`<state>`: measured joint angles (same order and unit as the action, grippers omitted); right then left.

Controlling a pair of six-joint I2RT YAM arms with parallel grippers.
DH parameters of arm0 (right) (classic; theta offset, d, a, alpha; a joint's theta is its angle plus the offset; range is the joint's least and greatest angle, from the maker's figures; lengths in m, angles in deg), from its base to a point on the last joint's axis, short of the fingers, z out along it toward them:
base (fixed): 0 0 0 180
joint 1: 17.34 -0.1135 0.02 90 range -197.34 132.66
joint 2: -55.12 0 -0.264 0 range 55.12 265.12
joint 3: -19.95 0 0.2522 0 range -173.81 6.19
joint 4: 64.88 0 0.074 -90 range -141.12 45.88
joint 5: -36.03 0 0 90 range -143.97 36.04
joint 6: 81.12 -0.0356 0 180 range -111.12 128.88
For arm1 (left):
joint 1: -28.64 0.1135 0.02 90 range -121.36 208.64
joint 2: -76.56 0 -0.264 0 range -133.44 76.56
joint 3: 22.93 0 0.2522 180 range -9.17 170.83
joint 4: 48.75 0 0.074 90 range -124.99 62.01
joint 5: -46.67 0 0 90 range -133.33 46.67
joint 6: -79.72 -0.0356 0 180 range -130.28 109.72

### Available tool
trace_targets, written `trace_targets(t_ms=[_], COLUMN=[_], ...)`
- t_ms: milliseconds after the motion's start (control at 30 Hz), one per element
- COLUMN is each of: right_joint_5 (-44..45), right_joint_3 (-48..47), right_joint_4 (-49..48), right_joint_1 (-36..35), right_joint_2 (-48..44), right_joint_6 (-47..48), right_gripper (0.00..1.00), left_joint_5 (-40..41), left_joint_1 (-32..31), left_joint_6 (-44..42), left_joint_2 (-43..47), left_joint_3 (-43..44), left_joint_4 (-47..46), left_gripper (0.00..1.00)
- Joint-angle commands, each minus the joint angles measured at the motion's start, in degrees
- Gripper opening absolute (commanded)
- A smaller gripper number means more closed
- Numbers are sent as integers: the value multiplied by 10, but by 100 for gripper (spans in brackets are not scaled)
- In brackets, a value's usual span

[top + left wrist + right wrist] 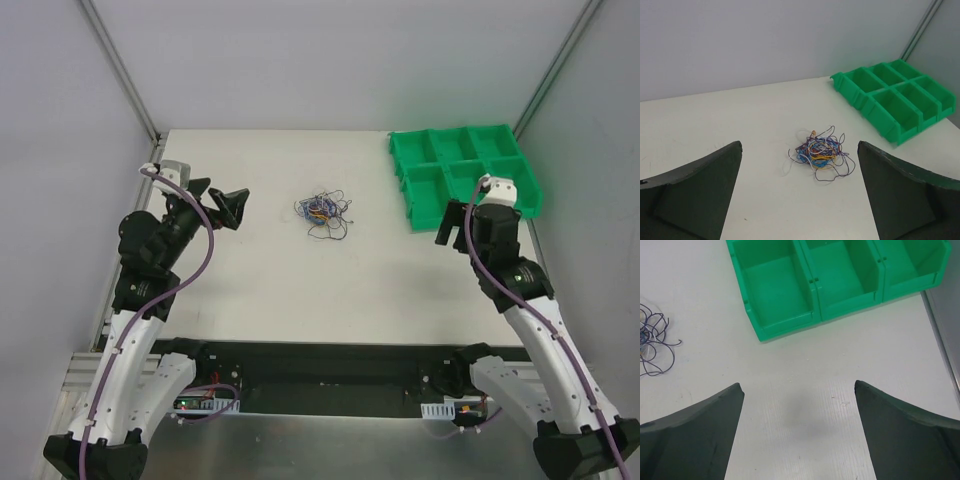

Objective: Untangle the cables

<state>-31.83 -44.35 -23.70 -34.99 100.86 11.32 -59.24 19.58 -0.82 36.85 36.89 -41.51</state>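
A small knot of hair-thin wires in blue, red, orange, yellow, black and white [322, 210] is lying on the white tabletop [280, 290], a little toward the far edge and close to the middle between the two arms. The clump is looking roughly round, with no clear long axis (a few dark loops are straggling out of it toward the near side). The left gripper [236, 208] is hovering with its jaws spread wide and holding nothing; the wires are sitting straight ahead of it, framed between its fingers in the wrist view. The right gripper [452, 222] is also gaping wide and empty, pointing only slightly down beside the green plastic divided bin [465, 175], with the wires off to its left. The left arm is looking the nearer one for a first pick.
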Motion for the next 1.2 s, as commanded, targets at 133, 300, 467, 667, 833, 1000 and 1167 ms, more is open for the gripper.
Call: trace_targets(t_ms=[133,300,467,667,833,1000,1167], right_joint_5=[-77,-162,-372,-398,-308,-360,-399], right_joint_3=[-87,-190,-283,-338,-377,-378,-144], right_joint_4=[-59,-89,-146,-148,-151,-115,-194], right_joint_1=[-37,-101,-128,-157,-157,-176,-225], right_joint_2=[134,296,466,595,669,677,523], right_joint_6=[-15,-13,-52,-34,11,22,-12], right_gripper=[96,96,96,96,95,31,9], left_joint_5=[-6,14,-53,-159,-164,-150,-141], left_joint_1=[-3,-2,0,-22,-36,-52,-56], left_joint_6=[25,36,117,219,238,250,249], left_joint_2=[-42,-114,-243,-301,-302,-304,-322], left_joint_3=[30,69,141,86,34,7,1], left_joint_4=[3,63,178,158,122,91,78], left_gripper=[99,99,97,91,92,88,82])
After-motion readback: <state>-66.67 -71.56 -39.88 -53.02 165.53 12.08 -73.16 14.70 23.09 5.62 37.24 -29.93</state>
